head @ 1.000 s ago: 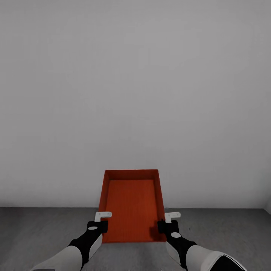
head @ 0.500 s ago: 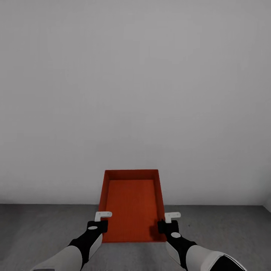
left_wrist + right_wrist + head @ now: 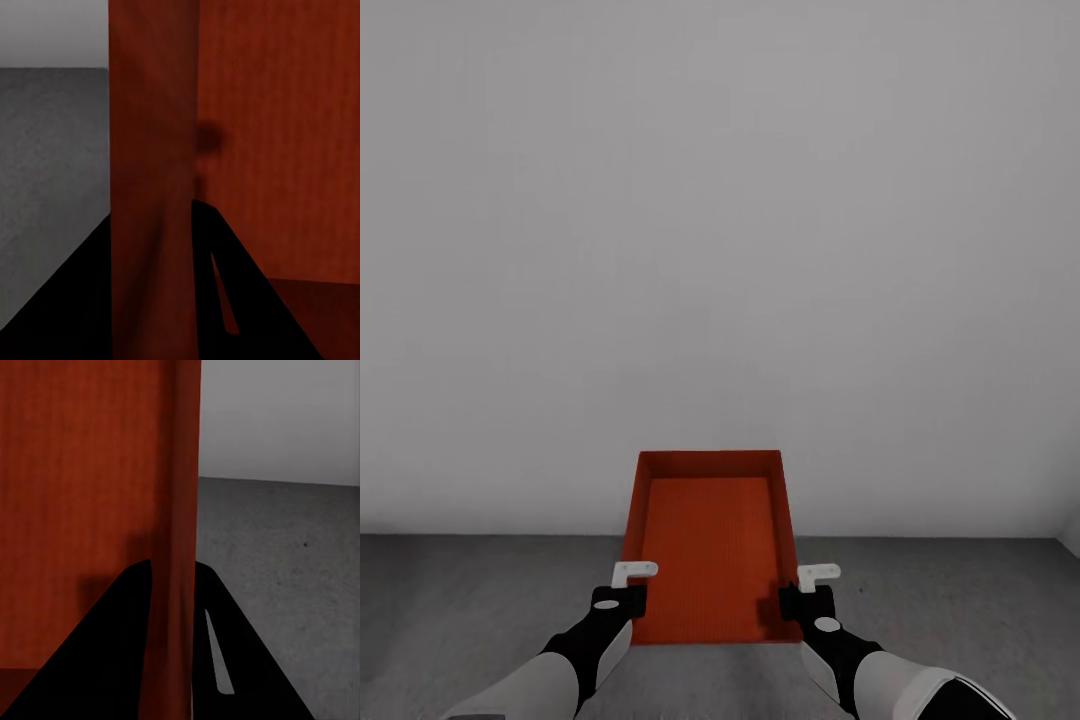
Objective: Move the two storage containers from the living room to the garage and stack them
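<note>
I hold one orange-red open-top storage container (image 3: 710, 540) level in front of me, above the dark grey concrete floor (image 3: 970, 620) of the garage. My left gripper (image 3: 624, 600) is shut on its left side wall (image 3: 154, 150) near the close end. My right gripper (image 3: 800, 600) is shut on its right side wall (image 3: 176, 495). In each wrist view the black fingers (image 3: 67, 300) (image 3: 247, 660) stand on either side of the thin wall. The container is empty inside. The second container is out of view.
A plain white wall (image 3: 720, 250) rises straight ahead, meeting the floor a short way beyond the container. A wall corner (image 3: 1070, 535) shows at the far right edge. Bare concrete lies on both sides of the bin.
The line where wall meets floor has risen a little in the picture, so the camera has moved. Both grippers and the container keep the same places relative to me.
</note>
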Controlling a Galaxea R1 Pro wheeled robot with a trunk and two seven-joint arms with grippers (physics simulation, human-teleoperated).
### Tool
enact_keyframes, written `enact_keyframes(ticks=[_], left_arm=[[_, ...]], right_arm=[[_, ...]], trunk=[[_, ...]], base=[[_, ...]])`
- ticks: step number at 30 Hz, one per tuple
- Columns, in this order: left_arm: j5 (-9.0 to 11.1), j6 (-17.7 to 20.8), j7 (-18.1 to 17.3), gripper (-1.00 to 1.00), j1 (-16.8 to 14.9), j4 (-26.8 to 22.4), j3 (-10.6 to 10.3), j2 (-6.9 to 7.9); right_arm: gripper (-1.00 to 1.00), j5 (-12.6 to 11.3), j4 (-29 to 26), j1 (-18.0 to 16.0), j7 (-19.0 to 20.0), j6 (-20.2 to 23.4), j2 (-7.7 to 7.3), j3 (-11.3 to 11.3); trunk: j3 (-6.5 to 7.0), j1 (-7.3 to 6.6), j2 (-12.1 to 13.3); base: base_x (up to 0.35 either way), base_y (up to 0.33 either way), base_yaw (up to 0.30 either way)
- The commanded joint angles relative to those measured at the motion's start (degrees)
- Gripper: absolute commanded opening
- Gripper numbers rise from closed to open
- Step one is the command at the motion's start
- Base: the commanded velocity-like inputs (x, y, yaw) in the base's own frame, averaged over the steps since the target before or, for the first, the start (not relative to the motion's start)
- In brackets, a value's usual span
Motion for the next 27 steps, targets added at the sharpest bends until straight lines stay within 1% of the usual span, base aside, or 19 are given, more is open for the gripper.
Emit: enact_keyframes(ticks=[1,27], left_arm=[[3.9,0.3,0.3,-1.00,-0.1,-2.9,3.4,-0.78],[3.9,-0.1,0.2,-1.00,-0.1,-2.9,3.4,-0.70]], right_arm=[[-1.00,-1.7,0.2,0.0,-0.6,-0.5,0.01,-0.1],[-1.00,-1.8,0.2,0.0,-0.5,-0.5,-0.05,-0.1]], trunk=[[-0.17,0.00,-0.1],[-2.58,0.00,-0.1]], base=[[0.000,0.000,0.000],[0.000,0.000,0.000]])
